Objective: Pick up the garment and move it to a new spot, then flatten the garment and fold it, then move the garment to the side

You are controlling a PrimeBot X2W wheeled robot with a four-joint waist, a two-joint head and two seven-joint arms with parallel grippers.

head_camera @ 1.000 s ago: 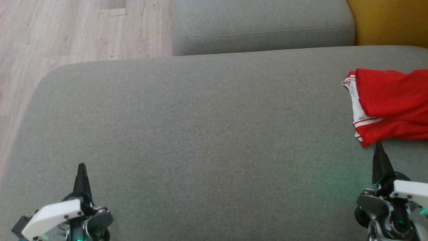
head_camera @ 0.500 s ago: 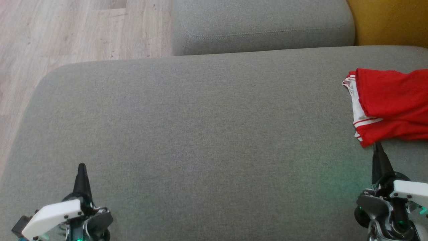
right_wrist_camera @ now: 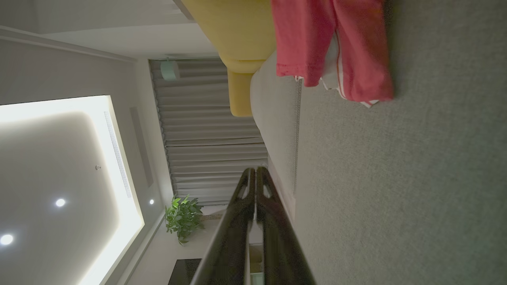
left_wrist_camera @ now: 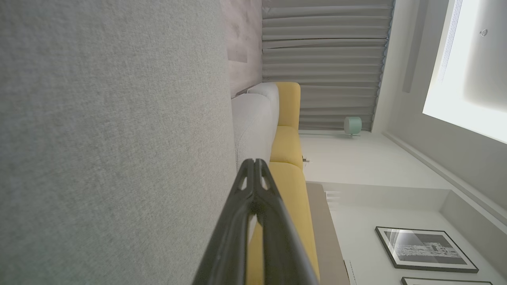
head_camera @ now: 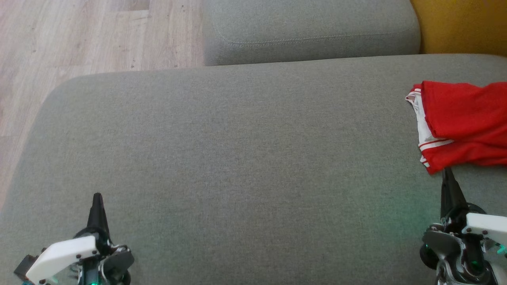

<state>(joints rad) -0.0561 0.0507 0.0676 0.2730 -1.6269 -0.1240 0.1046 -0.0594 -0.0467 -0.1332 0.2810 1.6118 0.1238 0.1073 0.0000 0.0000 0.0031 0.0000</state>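
A red garment (head_camera: 463,122) with white, red-striped trim lies in a loosely folded heap on the grey seat cushion (head_camera: 237,158). It sits at the cushion's far right side, about midway from front to back, and the head view's edge cuts off its right part. White lining shows along the garment's edge that faces the cushion's middle.

The right hand (head_camera: 446,171) is over the cushion's front right area, and its two dark fingers are pressed together into a single point with nothing between them. In the head view that point lines up with the garment's near corner. The right wrist view shows a stretch of bare cushion between the fingertips and the cloth, so the two are apart.

The left hand (head_camera: 96,198) is over the cushion's front left corner, well apart from the garment. Its fingers are likewise closed tip to tip and empty, as the left wrist view shows plainly.

Behind the cushion's back edge sits a second grey cushion (head_camera: 309,31), and a yellow cushion (head_camera: 459,23) adjoins it towards the right. Pale wooden floor (head_camera: 79,35) shows beyond the cushion's rounded left corner. The wrist views, which are turned sideways, take in pleated grey curtains (left_wrist_camera: 324,59), a framed picture (left_wrist_camera: 424,249) and a potted plant (right_wrist_camera: 182,217) far behind the cushion.
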